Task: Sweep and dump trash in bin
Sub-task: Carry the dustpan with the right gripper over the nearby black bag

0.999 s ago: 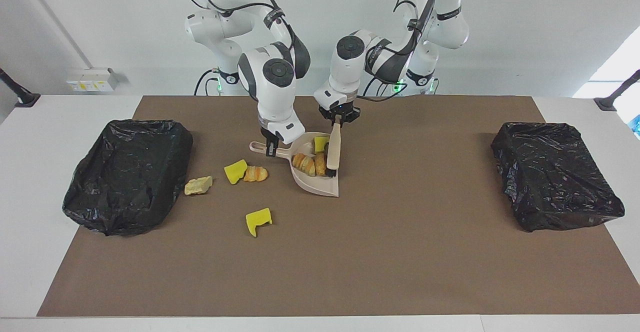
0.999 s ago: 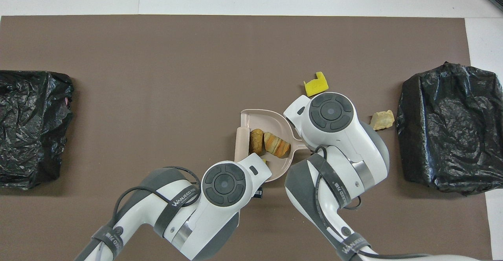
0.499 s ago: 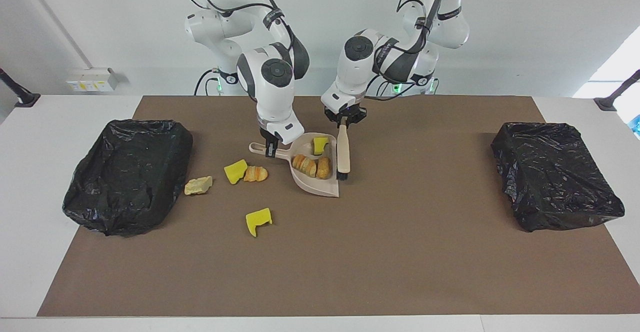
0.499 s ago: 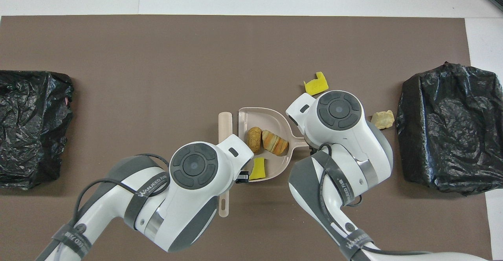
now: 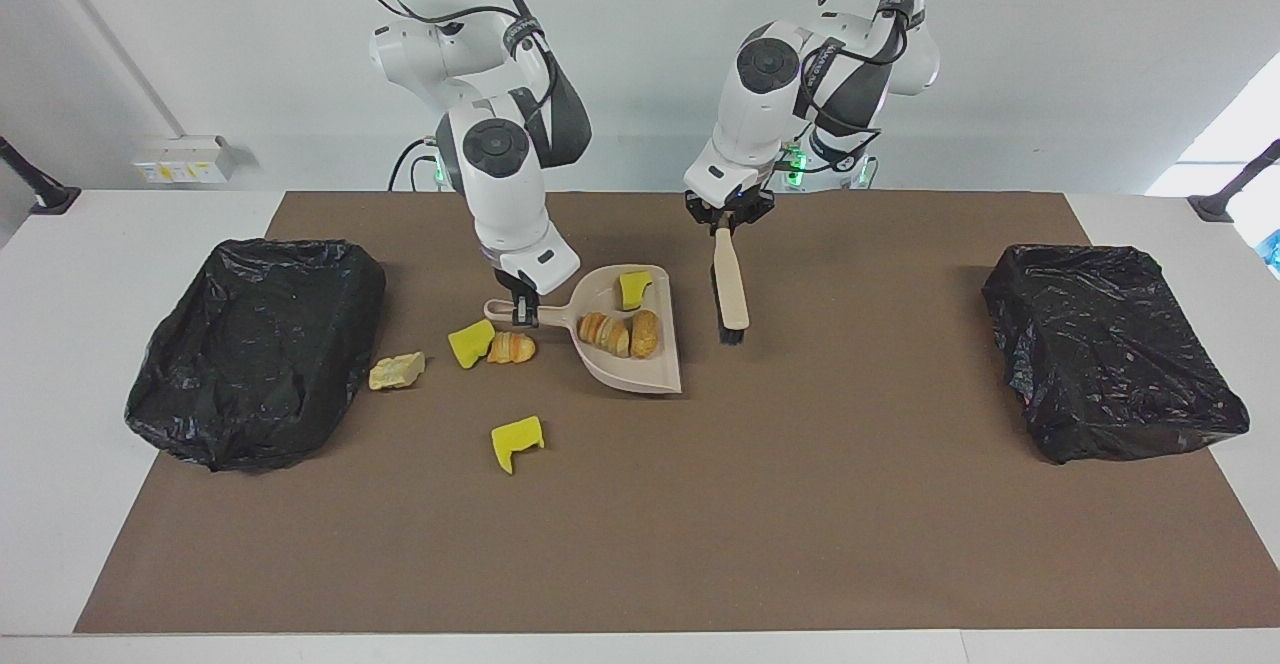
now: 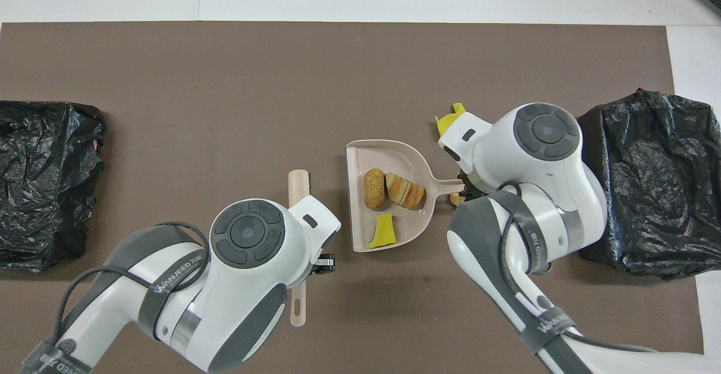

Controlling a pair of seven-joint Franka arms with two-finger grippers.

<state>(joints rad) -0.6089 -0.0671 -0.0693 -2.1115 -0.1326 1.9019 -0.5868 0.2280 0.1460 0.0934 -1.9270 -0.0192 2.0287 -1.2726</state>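
The facing view is showing what the overhead view is hiding: the right gripper is clamping the handle of the beige dustpan, and the left gripper is gripping the top of the brush, which is hanging bristles-down beside the pan toward the left arm's end of the table. In the overhead view the arm bodies are covering both grippers, and only parts of the brush handle are showing.

The trash is lying in 2 groups. In the dustpan are sitting 3 scraps: 2 bread-like lumps side by side and 1 yellow sponge bit nearer the robots.

On the brown mat, 4 scraps are lying toward the right arm's end: 1 yellow sponge bit touching 1 bread lump, 1 pale chunk near the black-bagged bin, and 1 sponge piece farther from the robots. The overhead view is showing only a corner of that last sponge.

There are 2 bagged bins; the other is sitting at the left arm's end.
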